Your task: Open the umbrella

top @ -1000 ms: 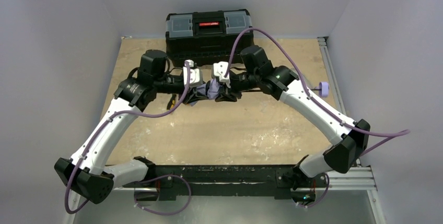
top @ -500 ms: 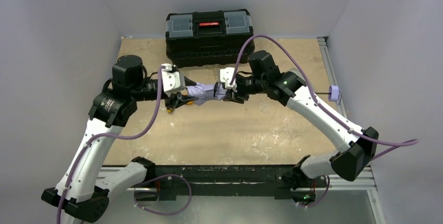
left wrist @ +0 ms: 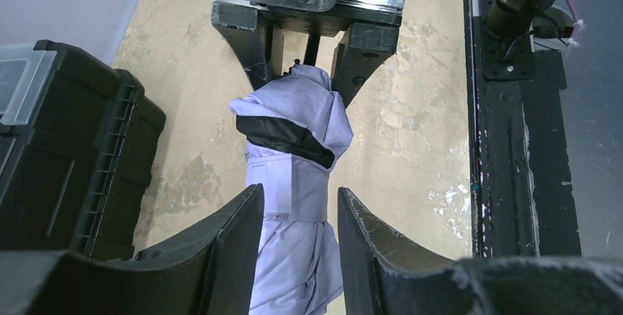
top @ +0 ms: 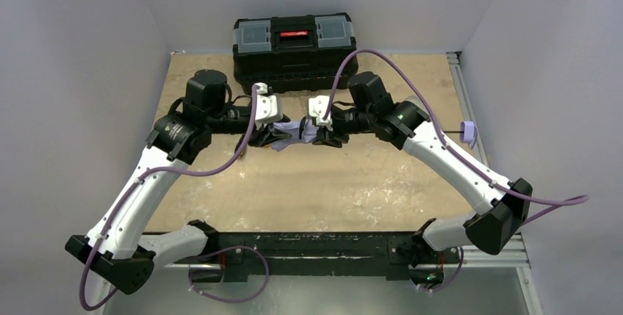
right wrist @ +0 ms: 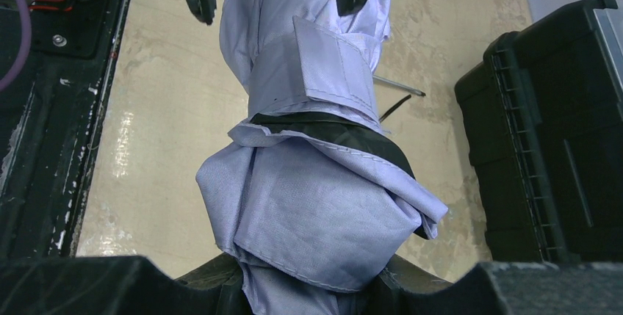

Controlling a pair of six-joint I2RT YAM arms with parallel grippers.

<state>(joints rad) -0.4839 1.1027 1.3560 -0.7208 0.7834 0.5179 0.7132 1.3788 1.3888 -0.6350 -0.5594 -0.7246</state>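
Observation:
The umbrella [top: 294,133] is a folded lavender bundle with black lining, held above the table between both grippers. My left gripper [top: 269,134] is open around its left end; in the left wrist view [left wrist: 297,199] the fabric [left wrist: 294,109] and its strap band fill the gap between the fingers. My right gripper [top: 320,134] is shut on the right end; in the right wrist view [right wrist: 308,289] bunched fabric [right wrist: 316,205] bulges out of the jaws. The thin shaft runs behind the right arm to the small handle [top: 467,129].
The black toolbox [top: 294,43] with a red latch stands at the back, close behind both grippers; it shows in the left wrist view [left wrist: 59,146] and the right wrist view [right wrist: 558,131]. A metal rail [top: 459,80] runs along the table's right edge.
My left gripper moved left half a second ago, then came back right, open around the fabric. The right gripper and handle sit slightly right of a second ago.

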